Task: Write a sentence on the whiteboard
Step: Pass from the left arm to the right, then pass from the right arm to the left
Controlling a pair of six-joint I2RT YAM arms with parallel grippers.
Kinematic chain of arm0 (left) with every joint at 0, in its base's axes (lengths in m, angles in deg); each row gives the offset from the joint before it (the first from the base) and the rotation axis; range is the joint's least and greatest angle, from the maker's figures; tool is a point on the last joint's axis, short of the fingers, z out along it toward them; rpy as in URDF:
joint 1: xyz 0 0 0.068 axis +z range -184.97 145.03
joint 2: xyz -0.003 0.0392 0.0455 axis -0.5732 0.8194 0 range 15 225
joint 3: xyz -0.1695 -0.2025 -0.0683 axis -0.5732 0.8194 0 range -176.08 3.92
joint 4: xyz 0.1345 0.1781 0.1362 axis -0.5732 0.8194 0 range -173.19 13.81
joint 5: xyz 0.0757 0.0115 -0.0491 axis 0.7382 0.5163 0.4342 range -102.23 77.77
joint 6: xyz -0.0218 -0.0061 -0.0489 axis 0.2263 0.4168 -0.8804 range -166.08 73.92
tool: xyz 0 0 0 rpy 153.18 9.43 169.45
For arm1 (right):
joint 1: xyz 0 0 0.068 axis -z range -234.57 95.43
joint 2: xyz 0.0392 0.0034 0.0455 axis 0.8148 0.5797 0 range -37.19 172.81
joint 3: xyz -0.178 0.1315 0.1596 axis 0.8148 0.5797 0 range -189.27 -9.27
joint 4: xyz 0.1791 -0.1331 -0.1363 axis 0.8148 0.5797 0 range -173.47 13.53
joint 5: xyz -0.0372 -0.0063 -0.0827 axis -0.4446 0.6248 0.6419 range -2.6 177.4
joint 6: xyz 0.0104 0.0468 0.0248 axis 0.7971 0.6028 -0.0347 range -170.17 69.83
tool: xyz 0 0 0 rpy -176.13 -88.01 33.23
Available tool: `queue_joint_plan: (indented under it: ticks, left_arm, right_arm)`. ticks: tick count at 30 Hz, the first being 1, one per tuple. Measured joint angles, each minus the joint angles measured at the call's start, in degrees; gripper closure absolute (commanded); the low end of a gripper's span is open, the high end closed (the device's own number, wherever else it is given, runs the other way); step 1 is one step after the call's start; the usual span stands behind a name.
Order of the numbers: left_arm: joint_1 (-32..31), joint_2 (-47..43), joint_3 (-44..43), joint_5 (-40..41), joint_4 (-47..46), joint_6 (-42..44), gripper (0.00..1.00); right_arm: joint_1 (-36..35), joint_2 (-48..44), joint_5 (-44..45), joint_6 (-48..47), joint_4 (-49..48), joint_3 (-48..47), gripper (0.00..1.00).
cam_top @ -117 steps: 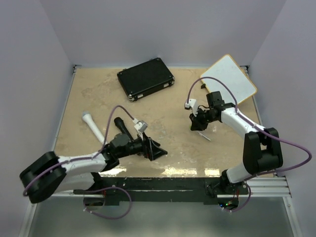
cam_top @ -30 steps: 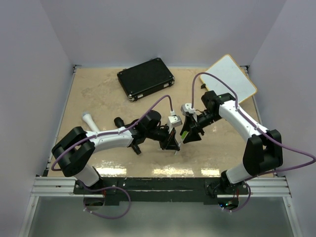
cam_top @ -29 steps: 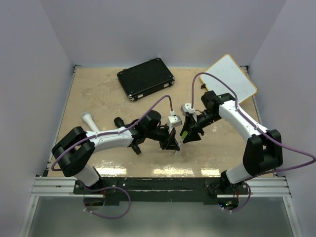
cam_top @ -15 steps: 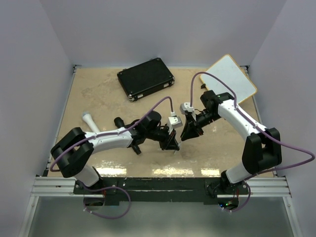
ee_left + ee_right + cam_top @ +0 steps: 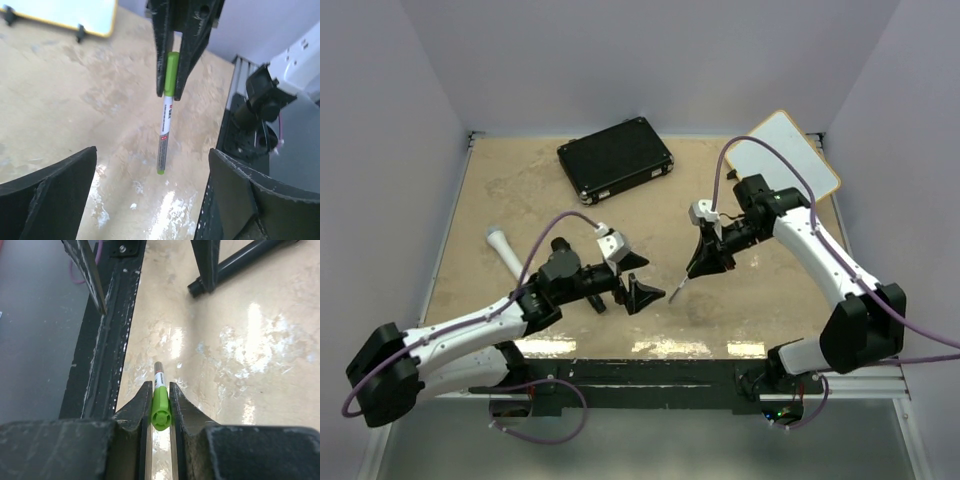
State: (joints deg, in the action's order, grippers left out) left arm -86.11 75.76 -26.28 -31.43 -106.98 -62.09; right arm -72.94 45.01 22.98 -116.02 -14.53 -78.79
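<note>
At the far right corner of the desk (image 5: 520, 200) lies the whiteboard (image 5: 790, 155), well apart from the left arm. The left gripper (image 5: 638, 280) has its jaws wide and empty. The right gripper (image 5: 705, 262) has its jaws pinching a green marker (image 5: 167, 100) by its top end only, so pressing could tilt it or let it slip.

The right end effector (image 5: 171, 86) pinches a green marker (image 5: 164, 131), apparently off the table (image 5: 75, 100).

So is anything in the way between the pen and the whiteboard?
Nothing visible. The right gripper holds the pen; the whiteboard lies in the far right corner, with only that arm itself over the gap.
</note>
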Motion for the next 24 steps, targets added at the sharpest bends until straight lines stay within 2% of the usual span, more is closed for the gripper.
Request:
queue_joint_plan:
  ticks: [6, 11, 15, 19, 24]
  left_arm:
    - [0.28, -17.92, 9.46, 10.56, -5.86, -4.90, 0.00]
    - [0.76, -24.15, 14.12, 14.84, -14.21, -10.47, 0.00]
    - [0.87, -21.55, 19.67, 15.43, -26.64, -16.22, 0.08]
    - [0.74, -12.33, 21.53, 15.17, -37.31, -20.96, 0.09]
    - [-1.60, -2.45, 20.26, 15.56, -43.93, -23.19, 0.09]
  right_arm:
    - [0.31, -6.16, -0.35, 10.78, -6.01, -2.45, 1.00]
    - [1.92, -6.05, -3.17, 18.86, -9.05, -6.10, 1.00]
    - [2.69, -4.68, -6.16, 26.86, -12.66, -9.25, 1.00]
    - [3.15, -4.57, -9.07, 37.29, -19.52, -9.25, 1.00]
    - [3.43, -5.70, -11.69, 50.71, -31.12, -4.59, 1.00]
